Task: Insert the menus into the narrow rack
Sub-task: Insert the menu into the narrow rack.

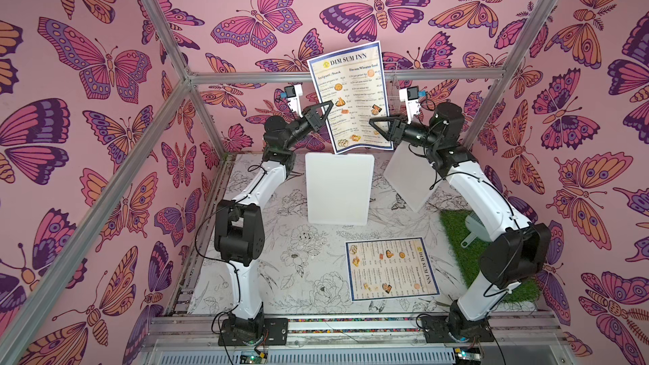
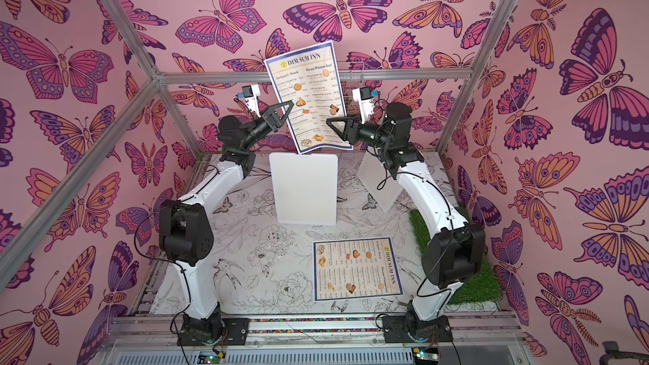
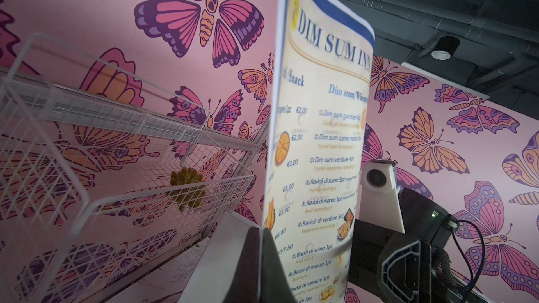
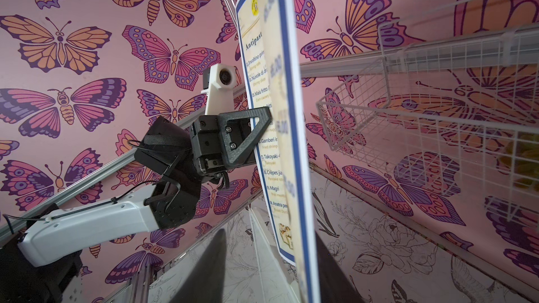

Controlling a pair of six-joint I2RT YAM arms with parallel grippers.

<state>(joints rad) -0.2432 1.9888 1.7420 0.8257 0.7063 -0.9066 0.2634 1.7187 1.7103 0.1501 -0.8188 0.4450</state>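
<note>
One menu (image 1: 351, 96) (image 2: 309, 96) is held upright in the air in front of the back wall, its "DIM SUM INN" heading at the top. My left gripper (image 1: 330, 105) (image 3: 261, 228) is shut on its left edge. My right gripper (image 1: 372, 122) (image 4: 271, 233) is open, and the menu's (image 4: 280, 83) lower right edge stands between its fingers, close to one finger. A second menu (image 1: 391, 268) (image 2: 358, 268) lies flat on the table near the front. A white wire rack (image 3: 140, 112) (image 4: 388, 48) hangs on the back wall beside the held menu.
A white board (image 1: 337, 187) stands and a translucent panel (image 1: 407, 180) lies on the table under the grippers. A green turf mat (image 1: 456, 237) with a small grey tool (image 1: 470, 229) lies at the right. A yellow-green succulent (image 3: 186, 185) sits in the wire basket. Metal frame bars (image 1: 246, 77) edge the cell.
</note>
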